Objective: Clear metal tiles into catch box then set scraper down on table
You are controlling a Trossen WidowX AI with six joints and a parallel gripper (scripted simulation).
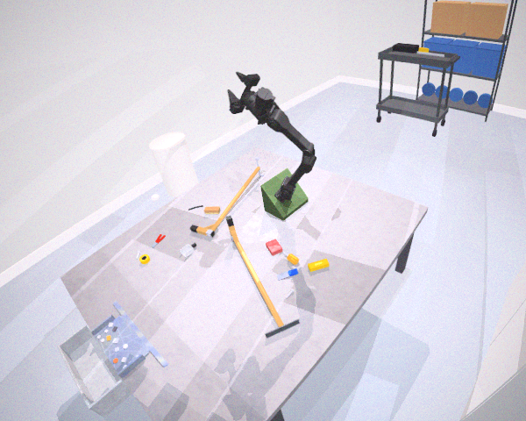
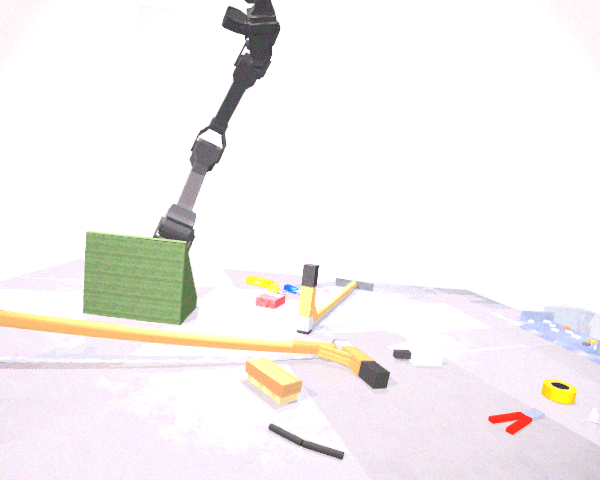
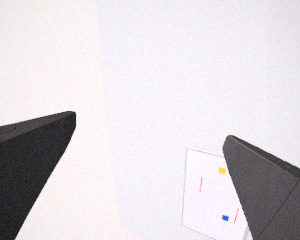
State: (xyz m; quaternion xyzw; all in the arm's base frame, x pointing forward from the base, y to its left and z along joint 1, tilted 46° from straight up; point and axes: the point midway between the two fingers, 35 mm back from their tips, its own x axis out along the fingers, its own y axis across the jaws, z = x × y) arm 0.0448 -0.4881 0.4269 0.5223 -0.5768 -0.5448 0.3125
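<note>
My gripper runs out of the exterior view at its top edge, and the wrist view crops both my fingers at its sides. Behind my right-hand finger in that view, part of the whiteboard is hidden from me, its foot cut off too. Down below my jaws, the metal tiles are too small for me to count surely, and the exterior view hides the floor of the catch box

Red block, yellow tape roll, red-handled pliers, grey cart, blue bins on shelving
</note>
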